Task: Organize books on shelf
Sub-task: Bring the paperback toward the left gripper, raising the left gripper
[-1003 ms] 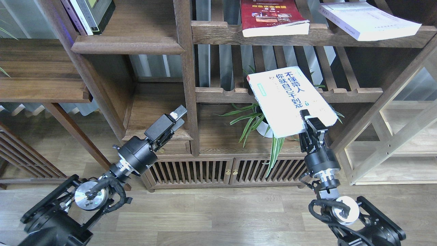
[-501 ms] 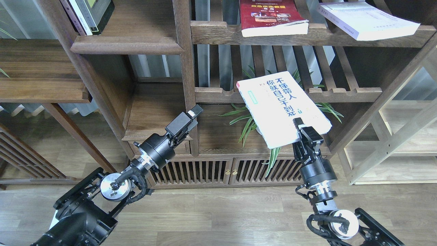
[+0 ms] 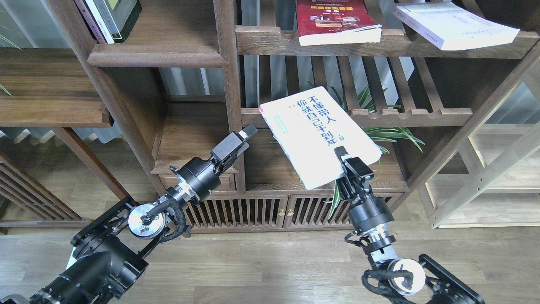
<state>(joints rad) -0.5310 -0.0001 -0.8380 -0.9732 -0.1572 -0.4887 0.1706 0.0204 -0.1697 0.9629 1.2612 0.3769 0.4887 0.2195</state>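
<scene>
My right gripper (image 3: 345,161) is shut on the near corner of the white book with blue Chinese characters (image 3: 314,131). It holds the book tilted in the air in front of the lower slatted shelf. The red book (image 3: 333,21) and the pale lavender-white book (image 3: 453,25) lie flat on the upper slatted shelf. The solid dark-brown shelf with the moulded front edge (image 3: 156,58) is at upper left. My left gripper (image 3: 244,136) is empty, just left of the white book and in front of the upright post. Its fingers cannot be told apart.
Several books (image 3: 109,19) stand on the solid shelf at its left end. A thick upright post (image 3: 230,84) divides the bookcase. A green leafy plant (image 3: 386,135) sits behind the held book. Slatted cabinet doors (image 3: 253,211) are below, and a pale wooden rack (image 3: 485,177) stands at right.
My right gripper has carried the white book to the left and slightly down. My left arm has moved right and forward, up to the post.
</scene>
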